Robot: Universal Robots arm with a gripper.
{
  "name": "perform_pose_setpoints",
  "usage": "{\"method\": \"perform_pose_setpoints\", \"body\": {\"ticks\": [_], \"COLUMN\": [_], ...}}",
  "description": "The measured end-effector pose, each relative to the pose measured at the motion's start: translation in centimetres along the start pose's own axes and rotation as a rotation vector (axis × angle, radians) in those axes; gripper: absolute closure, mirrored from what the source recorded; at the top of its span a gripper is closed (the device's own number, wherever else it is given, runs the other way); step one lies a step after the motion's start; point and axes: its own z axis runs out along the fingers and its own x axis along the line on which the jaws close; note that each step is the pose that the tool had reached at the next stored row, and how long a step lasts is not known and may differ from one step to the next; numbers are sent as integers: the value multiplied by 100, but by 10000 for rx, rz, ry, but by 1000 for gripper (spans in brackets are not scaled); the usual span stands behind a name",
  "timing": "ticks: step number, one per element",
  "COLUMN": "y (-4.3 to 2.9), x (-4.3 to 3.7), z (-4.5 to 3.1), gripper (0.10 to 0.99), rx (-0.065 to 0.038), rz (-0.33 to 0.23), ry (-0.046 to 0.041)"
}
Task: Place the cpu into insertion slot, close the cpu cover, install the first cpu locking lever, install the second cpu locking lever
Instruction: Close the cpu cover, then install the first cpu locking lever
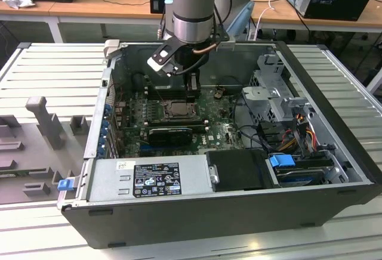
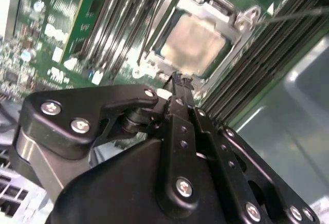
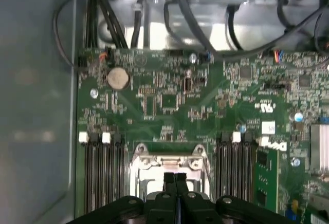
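The cpu [image 2: 194, 43], a pale silvery square, lies flat in the insertion slot [image 1: 178, 108] on the green motherboard. The cpu cover [image 2: 213, 9], a metal frame, lies down around the chip, which shows through its window. A thin metal lever rod [image 2: 293, 14] runs off from one corner of the socket. My gripper [image 2: 178, 80] hangs just over the socket's edge, with its black fingertips pressed together and nothing between them. In the first wrist view the gripper [image 3: 175, 179] sits over the cover [image 3: 167, 158]. In the exterior view the gripper [image 1: 192, 87] reaches down into the open case.
Long black memory slots [image 3: 103, 172] flank the socket on both sides. A black card [image 1: 170, 133] lies in front of it. Cables [image 3: 195, 23] and a drive cage [image 1: 280, 93] fill the case on the exterior view's right. The power supply [image 1: 149, 179] lines the near wall.
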Motion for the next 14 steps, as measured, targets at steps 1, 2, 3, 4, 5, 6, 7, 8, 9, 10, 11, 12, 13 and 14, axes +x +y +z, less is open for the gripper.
{"method": "perform_pose_setpoints", "body": {"ticks": [1, 2, 3, 4, 5, 6, 7, 8, 9, 10, 11, 12, 13, 14], "y": [-28, -79, -113, -133, -151, -169, -182, -198, -208, -218, -227, -229, -230, -230], "x": [0, 2, 2, 2, 2, 2, 2, 3, 2, 2, 3, 3, 2, 2], "z": [-1, -2, -4, -5, -5, -6, -7, -7, -8, -8, -9, -9, -11, -19], "gripper": [980, 980, 980, 980, 980, 980, 980, 980, 980, 980, 980, 980, 980, 980], "rx": [5, 3, 3, 3, 3, 3, 3, 2, 2, 2, 3, 3, 2, 4], "rz": [-1, -2, -1, -2, -2, -2, -1, 0, -1, -1, 0, -1, -3, -1], "ry": [5, 9, 11, 16, 21, 26, 30, 32, 32, 32, 31, 31, 31, 31]}}
